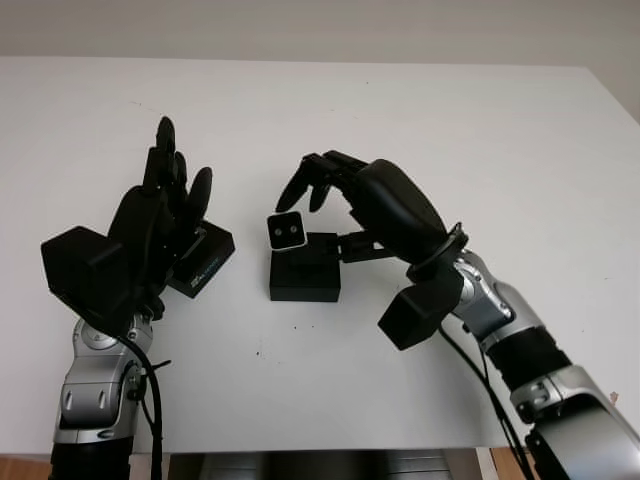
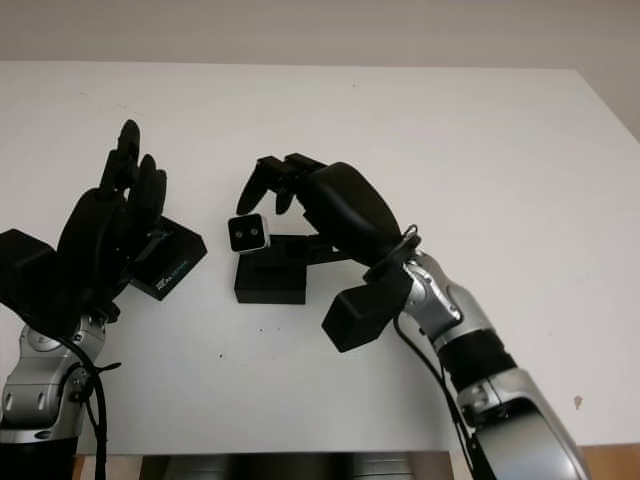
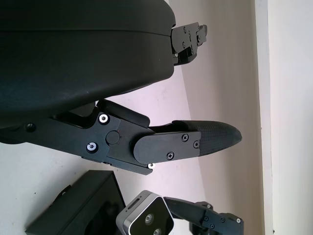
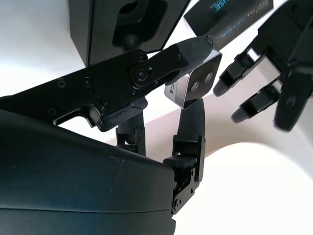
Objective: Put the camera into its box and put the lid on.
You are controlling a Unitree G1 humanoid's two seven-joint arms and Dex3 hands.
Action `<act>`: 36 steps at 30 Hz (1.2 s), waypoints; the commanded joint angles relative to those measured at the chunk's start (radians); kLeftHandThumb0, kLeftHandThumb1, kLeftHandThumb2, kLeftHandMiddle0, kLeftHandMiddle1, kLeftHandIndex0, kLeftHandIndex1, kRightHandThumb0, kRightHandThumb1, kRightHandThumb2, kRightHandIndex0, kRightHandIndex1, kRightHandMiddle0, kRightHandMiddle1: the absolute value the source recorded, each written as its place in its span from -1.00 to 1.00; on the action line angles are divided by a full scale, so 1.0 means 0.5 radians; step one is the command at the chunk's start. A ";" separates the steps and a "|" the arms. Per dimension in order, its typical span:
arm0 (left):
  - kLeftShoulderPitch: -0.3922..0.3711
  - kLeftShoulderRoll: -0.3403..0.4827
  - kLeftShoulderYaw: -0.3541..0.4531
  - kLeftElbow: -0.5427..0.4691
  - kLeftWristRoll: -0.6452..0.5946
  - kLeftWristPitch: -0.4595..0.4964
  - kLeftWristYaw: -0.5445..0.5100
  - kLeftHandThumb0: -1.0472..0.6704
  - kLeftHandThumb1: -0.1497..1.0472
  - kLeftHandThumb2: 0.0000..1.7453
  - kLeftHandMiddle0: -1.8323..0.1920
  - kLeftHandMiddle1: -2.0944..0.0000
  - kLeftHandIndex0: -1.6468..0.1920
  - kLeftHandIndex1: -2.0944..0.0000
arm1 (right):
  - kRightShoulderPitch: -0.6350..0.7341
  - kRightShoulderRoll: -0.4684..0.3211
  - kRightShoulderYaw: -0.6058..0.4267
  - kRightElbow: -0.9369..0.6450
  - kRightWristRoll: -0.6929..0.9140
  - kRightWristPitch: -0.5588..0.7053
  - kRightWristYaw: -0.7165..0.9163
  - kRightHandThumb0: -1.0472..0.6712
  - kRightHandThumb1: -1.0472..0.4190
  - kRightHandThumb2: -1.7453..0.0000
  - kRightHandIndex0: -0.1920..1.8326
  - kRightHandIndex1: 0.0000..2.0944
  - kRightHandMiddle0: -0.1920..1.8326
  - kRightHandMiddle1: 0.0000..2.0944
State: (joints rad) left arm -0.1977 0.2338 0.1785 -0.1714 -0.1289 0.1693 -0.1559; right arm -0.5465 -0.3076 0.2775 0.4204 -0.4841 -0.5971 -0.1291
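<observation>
Pinched in my right robot hand [image 1: 318,195], the camera [image 1: 288,231] hangs just above its open box [image 1: 305,276] on the surface [image 1: 420,120]. Beside it, my left robot hand [image 1: 165,205] stands open over the lid [image 1: 203,260].

Left hand [image 1: 160,215] and right hand [image 1: 365,195]: glossy black shells, three jointed black fingers [image 3: 195,142] fastened with small silver screws; boxy black wrist modules; silver-grey forearm segments with black bands; thin black cables looping beside each forearm
</observation>
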 commanded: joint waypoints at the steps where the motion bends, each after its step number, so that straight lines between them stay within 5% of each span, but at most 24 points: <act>1: 0.020 -0.001 -0.002 0.008 -0.006 -0.022 -0.005 -0.62 1.00 -0.45 1.00 1.00 1.00 1.00 | 0.056 0.044 -0.049 -0.104 0.073 0.068 0.030 -0.12 -0.90 0.94 -0.41 0.50 -0.44 0.47; 10: 0.010 -0.002 -0.005 0.019 -0.014 -0.032 -0.009 -0.62 1.00 -0.45 1.00 1.00 1.00 1.00 | 0.241 0.179 -0.181 -0.390 0.281 0.418 0.134 -0.06 -0.90 0.94 -0.40 0.42 -0.47 0.46; 25: 0.016 -0.015 -0.008 0.019 -0.013 -0.041 0.007 -0.63 1.00 -0.45 1.00 1.00 1.00 1.00 | 0.239 0.122 -0.207 -0.395 0.207 0.441 0.182 -0.10 -0.91 0.94 -0.51 0.46 -0.46 0.49; 29: 0.021 -0.014 -0.008 0.021 -0.011 -0.050 0.006 -0.62 1.00 -0.45 1.00 1.00 1.00 1.00 | 0.224 0.110 -0.191 -0.348 0.158 0.439 0.174 -0.16 -0.88 0.94 -0.84 0.31 -0.43 0.47; 36: 0.023 -0.004 -0.004 0.032 -0.007 -0.064 0.000 -0.62 1.00 -0.44 1.00 1.00 1.00 1.00 | 0.235 0.133 -0.178 -0.303 0.141 0.447 0.173 -0.22 -0.89 0.94 -0.71 -0.36 -0.40 0.40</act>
State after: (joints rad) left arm -0.1978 0.2303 0.1765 -0.1587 -0.1342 0.1474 -0.1554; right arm -0.4230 -0.2446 0.1879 0.2658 -0.4194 -0.3667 -0.0429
